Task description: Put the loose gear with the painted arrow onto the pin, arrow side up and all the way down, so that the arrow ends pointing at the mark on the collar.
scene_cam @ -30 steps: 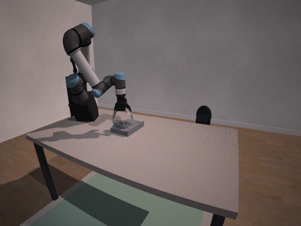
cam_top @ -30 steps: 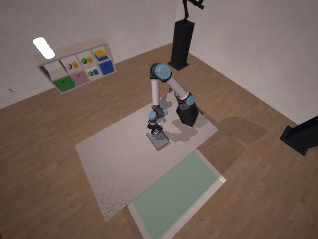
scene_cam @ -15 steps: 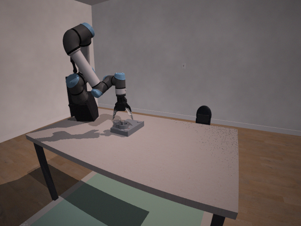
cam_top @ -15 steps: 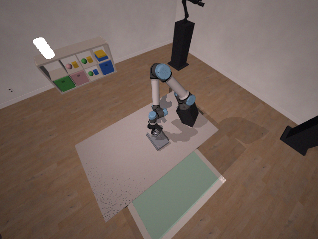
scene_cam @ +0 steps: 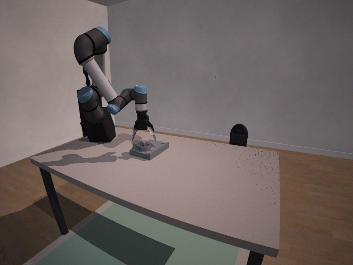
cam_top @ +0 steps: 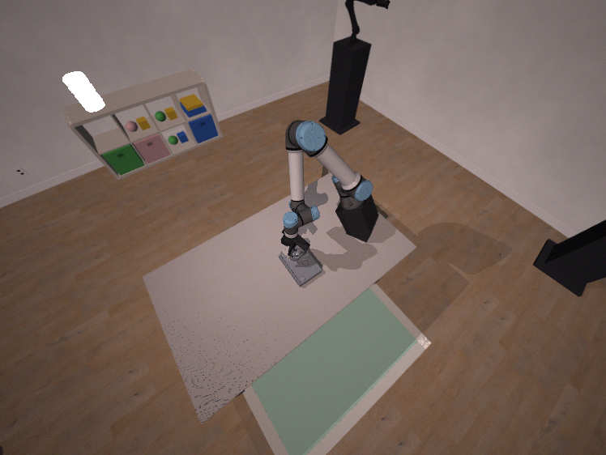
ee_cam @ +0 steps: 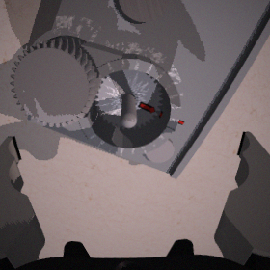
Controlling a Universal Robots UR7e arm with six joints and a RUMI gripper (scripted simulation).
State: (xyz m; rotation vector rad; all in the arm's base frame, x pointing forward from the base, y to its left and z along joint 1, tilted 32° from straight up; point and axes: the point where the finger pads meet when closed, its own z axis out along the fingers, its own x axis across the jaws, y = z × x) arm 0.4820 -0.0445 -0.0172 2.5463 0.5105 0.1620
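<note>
from the top view, the arm bends down over the grey base plate [cam_top: 301,268] on the table [cam_top: 220,312], with the gripper [cam_top: 295,248] above the plate's far end. in the exterior view the gripper [scene_cam: 143,134] hangs just above the plate [scene_cam: 149,150], fingers spread wide and holding nothing. the wrist view shows the gear [ee_cam: 131,115] seated on the pin [ee_cam: 128,112], its red arrow [ee_cam: 148,107] facing up and aimed toward the red mark [ee_cam: 181,122] on the collar, beside a second gear [ee_cam: 50,82]; both fingers stand far apart.

gear [ee_cam: 131,115] on pin [ee_cam: 128,110] | gripper [scene_cam: 143,138] above (jaws apart) | base plate [scene_cam: 159,146] on table [scene_cam: 199,182]
</note>
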